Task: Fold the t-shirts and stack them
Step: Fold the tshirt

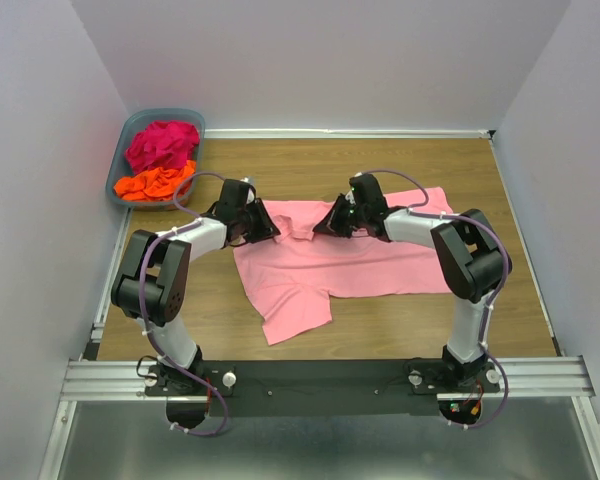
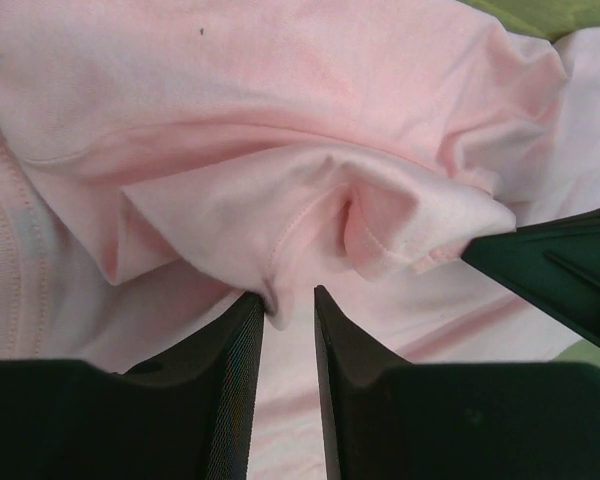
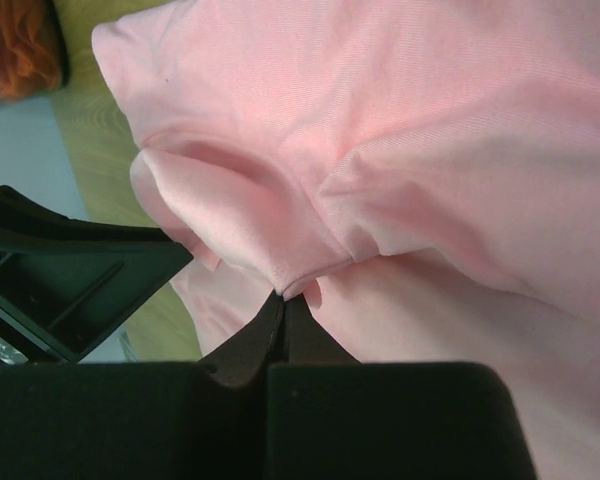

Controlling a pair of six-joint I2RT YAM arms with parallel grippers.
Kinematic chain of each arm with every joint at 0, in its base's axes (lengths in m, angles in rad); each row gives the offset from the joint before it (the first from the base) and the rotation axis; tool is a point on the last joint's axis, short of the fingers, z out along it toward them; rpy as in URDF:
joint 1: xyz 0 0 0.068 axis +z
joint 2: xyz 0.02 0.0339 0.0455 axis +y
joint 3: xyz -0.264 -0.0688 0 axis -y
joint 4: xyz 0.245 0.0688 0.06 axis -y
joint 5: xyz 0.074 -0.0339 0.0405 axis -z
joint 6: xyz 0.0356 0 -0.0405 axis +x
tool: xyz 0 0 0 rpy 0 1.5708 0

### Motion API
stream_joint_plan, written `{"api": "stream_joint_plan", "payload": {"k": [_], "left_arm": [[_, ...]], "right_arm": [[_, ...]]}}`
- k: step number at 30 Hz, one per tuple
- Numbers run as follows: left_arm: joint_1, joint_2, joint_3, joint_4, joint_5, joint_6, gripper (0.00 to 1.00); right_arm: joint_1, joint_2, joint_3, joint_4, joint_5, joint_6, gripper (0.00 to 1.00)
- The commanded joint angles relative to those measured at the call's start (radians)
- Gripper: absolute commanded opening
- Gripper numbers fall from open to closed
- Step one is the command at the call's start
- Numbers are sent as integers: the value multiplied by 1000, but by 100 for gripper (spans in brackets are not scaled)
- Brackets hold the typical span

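Note:
The light pink t-shirt lies spread across the middle of the table, with one sleeve pointing toward the near edge. My left gripper is at its far left shoulder. Its jaws stand a little apart, and a fold tip of pink cloth touches the left finger. My right gripper is at the folded-in far sleeve. In the right wrist view it is shut on a pinched fold of the pink shirt. The magenta t-shirt and the orange t-shirt lie crumpled in the basket.
The grey-blue plastic basket stands at the far left corner against the wall. White walls close the table on the left, back and right. A metal rail runs along the near edge by the arm bases. The two grippers are close together.

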Motion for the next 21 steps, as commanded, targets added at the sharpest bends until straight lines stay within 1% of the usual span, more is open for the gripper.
{"api": "stream_joint_plan", "payload": {"k": [1, 4, 5, 6, 7, 17, 21], "left_arm": [[7, -20, -8, 39, 58, -18, 35], [7, -40, -14, 30, 50, -16, 22], [7, -43, -12, 25, 44, -12, 13], [9, -48, -8, -2, 43, -6, 6], [7, -51, -5, -27, 43, 6, 1], [9, -85, -5, -139, 83, 61, 0], [13, -92, 6, -192, 106, 98, 0]], "right_arm": [[3, 19, 36, -29, -30, -22, 1], [4, 8, 40, -37, -27, -29, 1], [3, 5, 42, -40, -24, -31, 1], [3, 4, 43, -52, -22, -36, 1], [3, 1, 48, -61, -19, -52, 1], [-19, -4, 106, -233, -39, -146, 1], [-31, -4, 122, -267, -42, -170, 1]]}}
